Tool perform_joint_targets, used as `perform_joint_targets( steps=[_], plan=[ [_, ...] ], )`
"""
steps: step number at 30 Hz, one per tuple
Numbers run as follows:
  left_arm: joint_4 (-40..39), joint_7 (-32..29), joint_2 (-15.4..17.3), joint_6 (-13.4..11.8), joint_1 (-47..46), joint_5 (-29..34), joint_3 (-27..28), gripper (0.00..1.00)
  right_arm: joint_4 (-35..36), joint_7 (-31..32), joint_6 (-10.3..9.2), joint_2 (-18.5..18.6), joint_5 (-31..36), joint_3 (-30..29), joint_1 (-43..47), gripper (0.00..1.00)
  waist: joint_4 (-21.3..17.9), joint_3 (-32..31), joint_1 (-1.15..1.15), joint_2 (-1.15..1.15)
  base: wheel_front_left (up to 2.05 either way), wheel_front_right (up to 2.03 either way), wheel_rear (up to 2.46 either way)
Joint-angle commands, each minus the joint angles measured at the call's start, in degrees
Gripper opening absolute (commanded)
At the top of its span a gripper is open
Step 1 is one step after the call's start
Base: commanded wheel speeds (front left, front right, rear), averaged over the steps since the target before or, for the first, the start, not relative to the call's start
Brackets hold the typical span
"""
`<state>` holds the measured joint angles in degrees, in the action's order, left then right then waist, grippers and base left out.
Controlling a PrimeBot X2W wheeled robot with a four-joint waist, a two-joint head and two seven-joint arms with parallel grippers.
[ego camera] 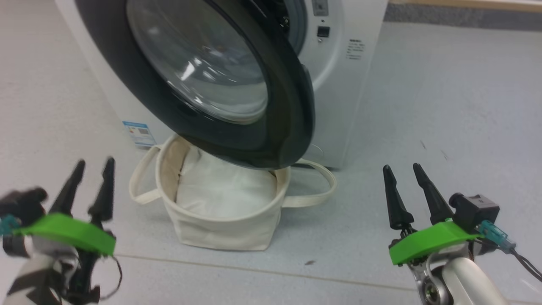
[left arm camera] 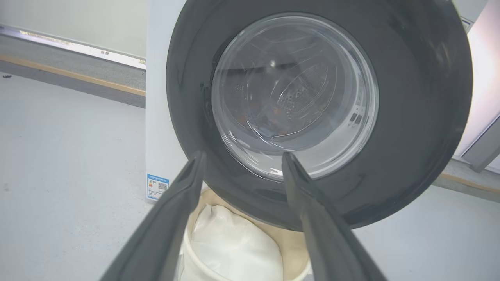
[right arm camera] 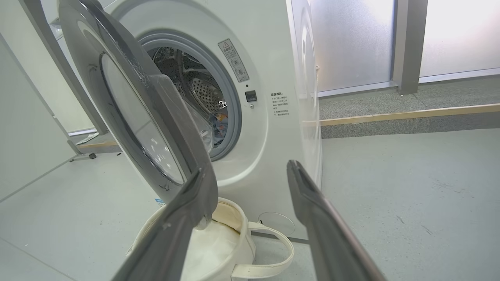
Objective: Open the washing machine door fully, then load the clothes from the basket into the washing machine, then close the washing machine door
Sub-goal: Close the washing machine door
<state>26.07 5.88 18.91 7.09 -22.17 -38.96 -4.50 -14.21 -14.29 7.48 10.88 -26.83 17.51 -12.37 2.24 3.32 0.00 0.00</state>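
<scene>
Left tool (ego camera: 95, 162), spread and empty, faces the large round black-rimmed glass washing machine door (ego camera: 292, 127).
Half open, it hangs ahead and above, over the round cream canvas basket (ego camera: 220, 231); right tool (ego camera: 401, 167), also open and empty, sits farther right.

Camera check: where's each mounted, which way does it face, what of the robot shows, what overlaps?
Head: on the head, looking forward and down at door, basket and machine; left jaws lower left, right jaws lower right, both open.
Left wrist: on the left arm, facing the door head-on; left fingers rise from the bottom.
Right wrist: on the right arm, facing the door's edge and the drum behind; right fingers rise likewise.
Shared: all three show door and basket.
</scene>
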Motion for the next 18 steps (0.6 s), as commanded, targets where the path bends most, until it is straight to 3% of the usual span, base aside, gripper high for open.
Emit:
perform_joint_targets(
  steps=[1,9,18],
  plan=[
    [0.56,5.25,3.07,0.39,-1.44,4.03,-0.40,1.00,1.62,-0.71,0.01,0.65,-0.19,0.40,0.08,1.00,1.83,-1.70,0.00,0.00,0.00,0.00,0.00],
    [7.84,9.02,0.52,0.33,-0.57,9.10,-1.62,1.00,1.60,-0.71,0.01,1.18,-0.24,-0.11,1.45,1.00,3.02,-2.64,0.00,0.00,0.00,0.00,0.00],
    [5.19,9.10,-1.76,-0.37,0.63,14.30,5.36,1.00,1.54,-0.71,0.01,1.34,-0.38,0.47,1.46,1.00,2.63,-2.96,0.00,0.00,0.00,0.00,0.00]
  ],
)
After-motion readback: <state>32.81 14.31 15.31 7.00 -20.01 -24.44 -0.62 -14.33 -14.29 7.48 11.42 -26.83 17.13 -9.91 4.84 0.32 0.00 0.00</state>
